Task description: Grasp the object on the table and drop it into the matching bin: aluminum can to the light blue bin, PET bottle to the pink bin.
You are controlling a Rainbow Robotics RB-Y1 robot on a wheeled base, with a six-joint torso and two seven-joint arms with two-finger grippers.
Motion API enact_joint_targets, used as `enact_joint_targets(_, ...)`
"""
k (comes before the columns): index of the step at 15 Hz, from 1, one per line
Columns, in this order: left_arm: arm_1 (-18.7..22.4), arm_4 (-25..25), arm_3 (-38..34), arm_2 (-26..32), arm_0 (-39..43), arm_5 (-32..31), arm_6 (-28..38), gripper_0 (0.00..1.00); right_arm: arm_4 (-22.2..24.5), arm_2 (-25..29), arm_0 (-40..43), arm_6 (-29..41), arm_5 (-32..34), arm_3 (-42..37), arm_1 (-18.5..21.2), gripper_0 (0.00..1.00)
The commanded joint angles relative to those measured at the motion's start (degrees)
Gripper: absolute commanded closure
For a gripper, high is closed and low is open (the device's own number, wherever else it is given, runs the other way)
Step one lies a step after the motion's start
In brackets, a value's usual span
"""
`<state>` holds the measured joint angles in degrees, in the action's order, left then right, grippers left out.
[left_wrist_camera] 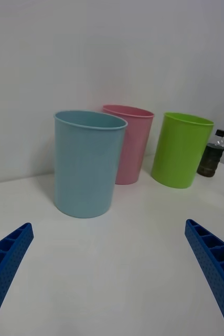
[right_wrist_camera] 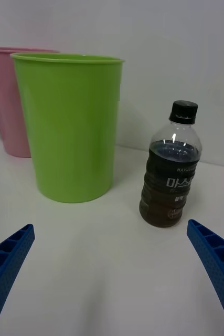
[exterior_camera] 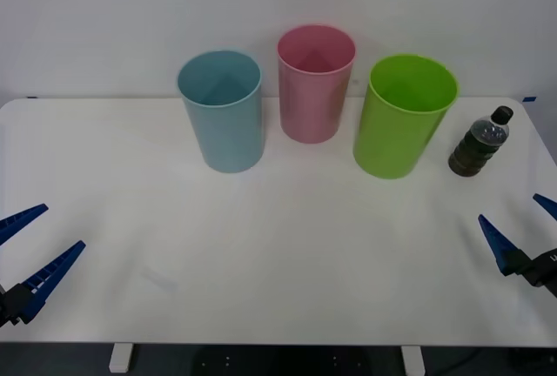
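- Here the right pincer (exterior_camera: 522, 230) hovers low over the near right corner of the white bench (exterior_camera: 278, 254), its two blue ribbed fingers spread wide apart and holding nothing.
- In the right wrist view that pincer (right_wrist_camera: 112, 278) faces the PET bottle (right_wrist_camera: 170, 168), which stands ahead of the gap between the fingers, well clear of both tips.
- The PET bottle (exterior_camera: 479, 142) stands upright near the far right edge of the bench, dark cap on top, dark liquid filling most of it; it is just beside the lime green bin (exterior_camera: 403, 115), on that bin's right, not touching.
- The pink bin (exterior_camera: 315, 83) stands farthest back in the middle of the row, with the light blue bin (exterior_camera: 221, 110) to its left; all three bins are upright with rims up.
- The left pincer (exterior_camera: 35, 250) waits raised at the near left corner of the bench, fingers likewise splayed open and empty.
- From the left wrist view the left pincer (left_wrist_camera: 109, 273) looks toward the light blue bin (left_wrist_camera: 86, 163), with the pink bin (left_wrist_camera: 131, 144), lime green bin (left_wrist_camera: 180, 149) and bottle (left_wrist_camera: 211, 154) lined up beyond.
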<state>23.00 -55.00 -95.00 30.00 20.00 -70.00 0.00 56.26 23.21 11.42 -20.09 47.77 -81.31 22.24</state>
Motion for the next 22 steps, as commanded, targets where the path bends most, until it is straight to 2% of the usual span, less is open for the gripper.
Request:
enact_joint_targets(1, 0.0, 0.0, 0.0, 0.0, 0.0, 0.0, 0.0, 0.0, 0.0, -0.6, -2.5, -0.2, -1.9, 2.6, 0.0, 0.0)
enact_joint_targets(5, 0.0, 0.0, 0.0, 0.0, 0.0, 0.0, 0.0, 0.0, 0.0, -2.1, -5.1, -0.3, -7.3, 4.1, 0.0, 0.0)
enact_joint_targets(10, 0.0, 0.0, 0.0, 0.0, 0.0, 0.0, 0.0, 0.0, 1.2, -2.3, -12.6, -1.0, -8.3, 12.4, 0.0, 0.0)
enact_joint_targets(22, 0.0, 0.0, 0.0, 0.0, 0.0, 0.0, 0.0, 0.0, 3.8, -2.5, -28.0, -3.9, -16.1, 29.0, 0.0, 0.0)
